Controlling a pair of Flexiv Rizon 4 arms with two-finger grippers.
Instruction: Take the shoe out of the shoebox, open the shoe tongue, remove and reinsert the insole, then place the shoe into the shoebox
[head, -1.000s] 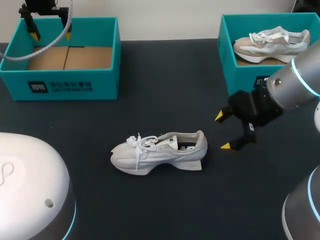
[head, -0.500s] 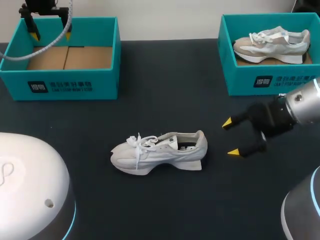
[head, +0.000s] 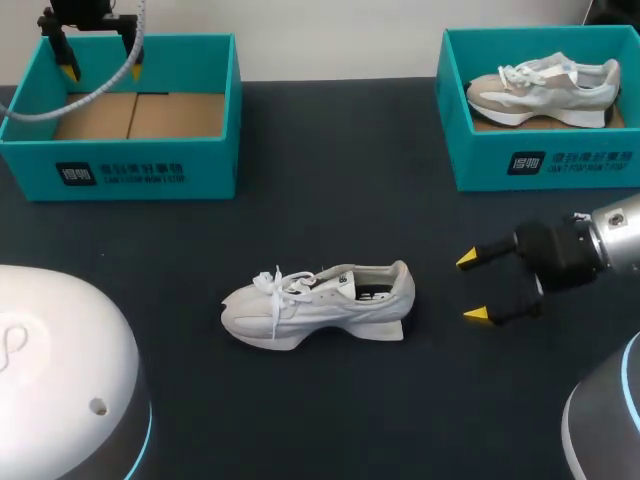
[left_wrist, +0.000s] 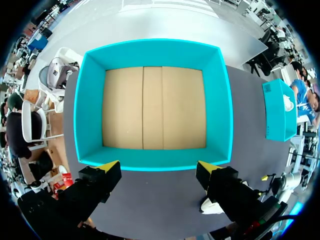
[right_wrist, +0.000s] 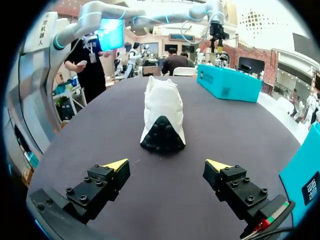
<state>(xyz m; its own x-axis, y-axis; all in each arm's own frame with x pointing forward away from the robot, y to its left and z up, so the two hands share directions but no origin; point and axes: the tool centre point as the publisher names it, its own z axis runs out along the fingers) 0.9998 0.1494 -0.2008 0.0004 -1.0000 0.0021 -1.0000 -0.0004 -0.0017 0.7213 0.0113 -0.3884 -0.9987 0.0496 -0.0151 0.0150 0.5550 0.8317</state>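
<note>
Head view is showing the shoe (head: 318, 305) sitting on the table (head: 330, 180), out of its box, heel facing the right gripper (head: 472, 288), whose fingers are standing apart, holding nothing. The left gripper (head: 100, 70) is hanging, fingers spread, over the box (head: 150, 172). Tongue-opening is likely coming next, needing a steadying grip at the heel.

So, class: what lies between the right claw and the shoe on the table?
Only bare table separates the right claw and the shoe, as head and right wrist views show.

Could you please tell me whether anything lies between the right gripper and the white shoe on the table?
Nothing visible does. The open right gripper faces the heel of the shoe, with only bare dark table between them.
</note>
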